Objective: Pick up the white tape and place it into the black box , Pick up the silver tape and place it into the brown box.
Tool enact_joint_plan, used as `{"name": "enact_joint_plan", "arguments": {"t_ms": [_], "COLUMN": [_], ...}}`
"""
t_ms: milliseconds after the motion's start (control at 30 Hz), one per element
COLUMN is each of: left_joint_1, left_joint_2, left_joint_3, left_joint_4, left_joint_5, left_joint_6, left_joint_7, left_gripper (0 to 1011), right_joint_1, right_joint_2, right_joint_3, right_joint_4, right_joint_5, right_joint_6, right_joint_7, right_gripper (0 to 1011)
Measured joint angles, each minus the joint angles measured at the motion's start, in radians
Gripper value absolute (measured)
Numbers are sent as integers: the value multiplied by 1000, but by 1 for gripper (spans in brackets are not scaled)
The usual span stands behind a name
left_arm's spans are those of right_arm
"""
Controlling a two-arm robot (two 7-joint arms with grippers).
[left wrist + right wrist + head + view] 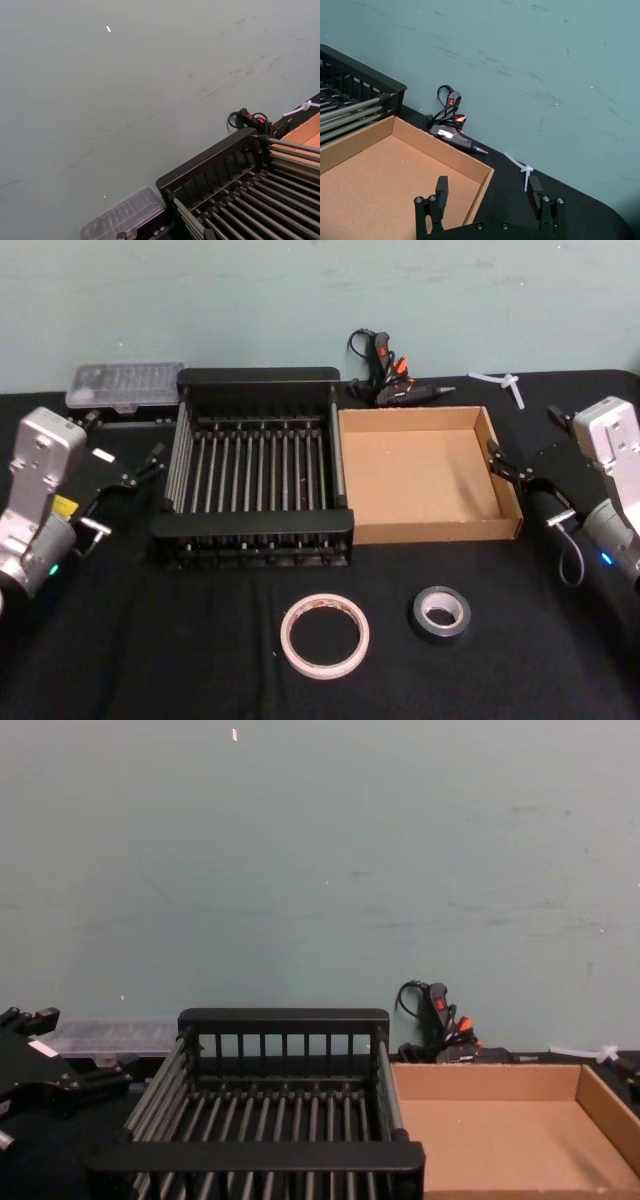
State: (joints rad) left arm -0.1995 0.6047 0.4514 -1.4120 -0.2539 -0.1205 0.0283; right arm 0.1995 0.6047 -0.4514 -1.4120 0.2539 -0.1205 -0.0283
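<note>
Black right tool | wide open (empty) | beside brown box

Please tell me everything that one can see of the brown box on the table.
The brown box is a shallow, wide tray that looks like plain brown cardboard, open on top, with low walls and a flat floor. It holds nothing. It sits flat on the black table cover, right of the black box, their sides close together or touching. A glue gun lies behind it. The right gripper, open, hovers at its right wall. The silver tape lies in front of it, apart.
</note>
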Motion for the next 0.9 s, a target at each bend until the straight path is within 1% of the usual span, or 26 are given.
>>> {"name": "enact_joint_plan", "arguments": {"t_ms": [900], "left_joint_1": [0], "left_joint_2": [0], "left_joint_3": [0], "left_joint_4": [0], "left_joint_5": [0], "left_joint_6": [0], "left_joint_7": [0], "left_gripper": [1001], "right_joint_1": [0], "right_joint_2": [0], "right_joint_3": [0], "right_joint_4": [0], "right_joint_5": [0], "right_joint_6": [0], "right_joint_7": [0], "right_gripper": [1002]}}
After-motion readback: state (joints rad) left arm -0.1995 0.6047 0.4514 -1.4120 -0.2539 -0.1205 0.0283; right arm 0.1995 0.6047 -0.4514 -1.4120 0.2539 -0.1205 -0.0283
